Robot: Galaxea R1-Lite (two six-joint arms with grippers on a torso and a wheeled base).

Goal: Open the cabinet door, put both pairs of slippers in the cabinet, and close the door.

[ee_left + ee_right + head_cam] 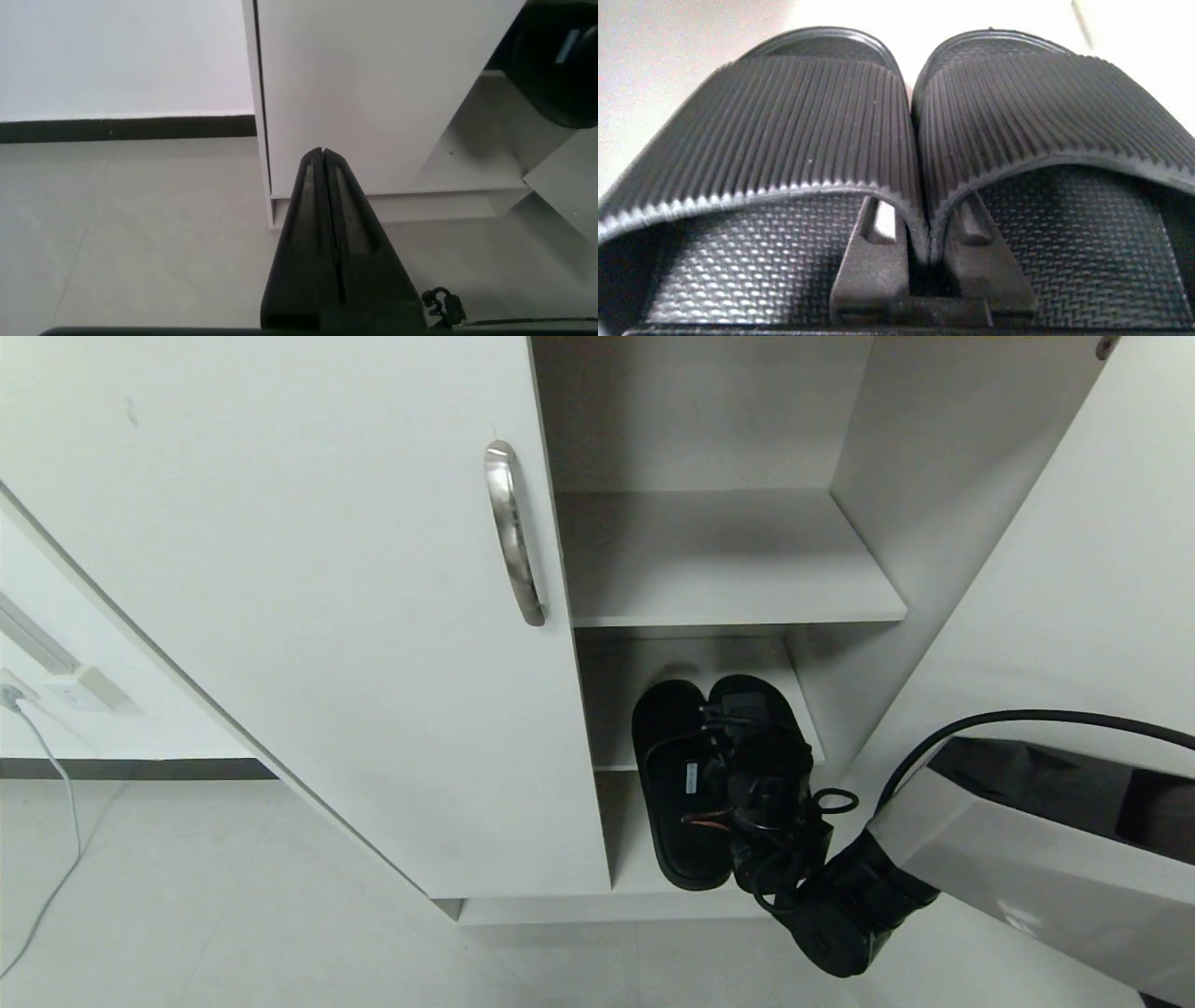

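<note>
– Where are the slippers sitting against the jaws?
– The black slippers (686, 784) (906, 140) are lying side by side, toes pointing to 12 o'clock. The right jaws are reaching under the straps and clamping on the two inner strap edges where they meet.
– And the left jaws?
– They are pressing together, hanging low over the floor (112, 243) and facing the cabinet's bottom corner.
– What is surrounding the pair?
– Pale floor tiles (233, 915) are spreading out at 7 o'clock, with a dark baseboard (131, 768) and a wall socket (84, 689) at 9.
– And the cabinet (280, 616)?
– Its closed door with the metal handle (512, 532) is standing at 9 o'clock, and the open door (1074, 569) is swinging out at 3. The pair is hanging in the lower opening, with a bare shelf (728, 560) at 12.
</note>
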